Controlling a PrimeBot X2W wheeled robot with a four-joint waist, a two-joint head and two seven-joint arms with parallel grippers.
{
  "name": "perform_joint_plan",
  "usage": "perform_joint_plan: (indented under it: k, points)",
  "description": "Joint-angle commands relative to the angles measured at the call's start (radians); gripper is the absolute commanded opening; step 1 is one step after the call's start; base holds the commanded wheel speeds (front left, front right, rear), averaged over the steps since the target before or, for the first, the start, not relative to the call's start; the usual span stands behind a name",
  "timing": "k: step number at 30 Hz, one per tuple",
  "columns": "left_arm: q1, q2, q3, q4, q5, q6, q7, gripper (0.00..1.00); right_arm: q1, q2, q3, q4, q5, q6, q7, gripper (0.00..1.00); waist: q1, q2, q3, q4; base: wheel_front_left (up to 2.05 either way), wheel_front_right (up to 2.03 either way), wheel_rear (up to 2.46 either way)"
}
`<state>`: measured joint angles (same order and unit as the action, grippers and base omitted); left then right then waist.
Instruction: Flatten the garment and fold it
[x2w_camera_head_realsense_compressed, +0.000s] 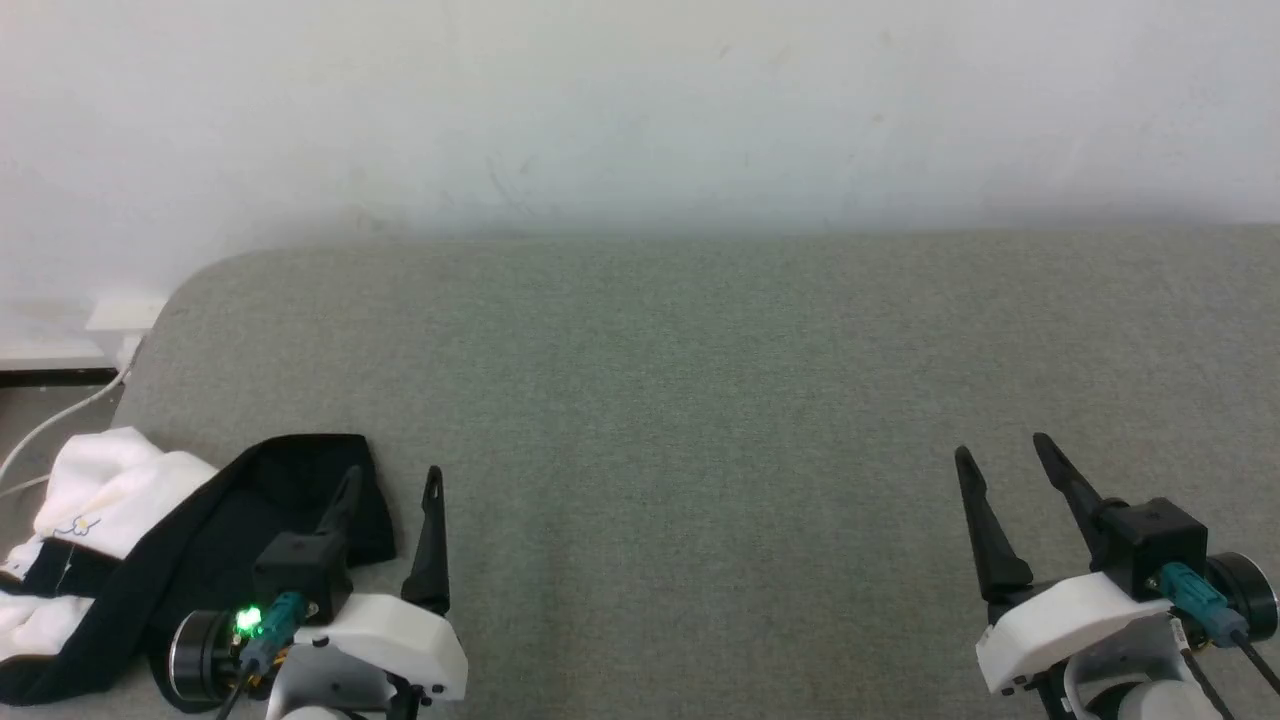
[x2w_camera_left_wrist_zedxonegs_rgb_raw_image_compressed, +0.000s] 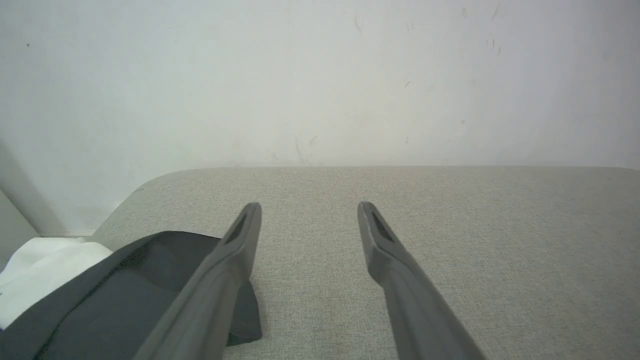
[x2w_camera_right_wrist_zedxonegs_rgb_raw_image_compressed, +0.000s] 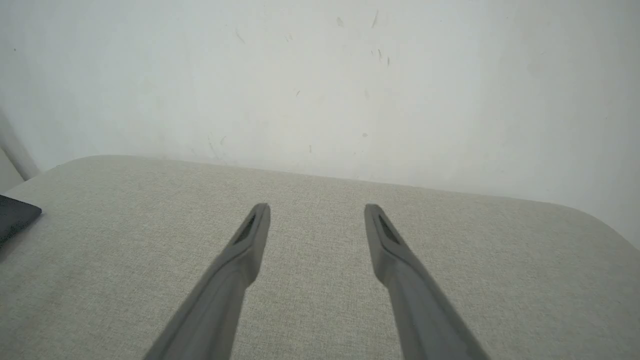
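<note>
Left gripper (x2w_camera_head_realsense_compressed: 392, 472) apart, empty, at crumpled garment (x2w_camera_head_realsense_compressed: 150, 540) edge; right gripper (x2w_camera_head_realsense_compressed: 1001, 446) apart, empty, well clear.

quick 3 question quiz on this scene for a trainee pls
1. True or false: the left claw is shut on the shirt.
2. Where on the grey cushion does the shirt lie? A) at its left end B) in its middle C) at its right end
3. Short answer: which is nearer the shirt, the left claw or the right claw?

Key
1. False: its jaws stand open.
2. A
3. The left claw.
</note>
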<state>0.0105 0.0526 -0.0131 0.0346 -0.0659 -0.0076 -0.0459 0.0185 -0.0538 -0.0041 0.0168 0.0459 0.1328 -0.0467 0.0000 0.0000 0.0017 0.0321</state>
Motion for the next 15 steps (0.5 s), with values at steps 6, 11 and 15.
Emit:
perform_joint_plan:
  k: [6, 11, 15]
  points:
    - [-0.019, -0.001, 0.005, 0.013, -0.025, -0.005, -0.020, 1.00, 0.007, 0.001, -0.001, 0.004, 0.016, -0.001, -0.020, 1.00, 0.0000, 0.0000, -0.001, 0.038, 0.00, 0.00, 0.00]
    - [-0.019, -0.001, 0.012, 0.018, -0.038, -0.005, -0.031, 1.00, 0.012, 0.001, 0.002, 0.003, 0.023, -0.001, -0.030, 1.00, 0.0000, 0.0000, -0.002, 0.075, 0.00, 0.00, 0.00]
    - [-0.016, -0.001, 0.020, 0.022, -0.046, -0.006, -0.039, 1.00, 0.015, 0.001, 0.005, 0.004, 0.027, -0.001, -0.036, 1.00, 0.0000, 0.0000, -0.003, 0.108, 0.00, 0.00, 0.00]
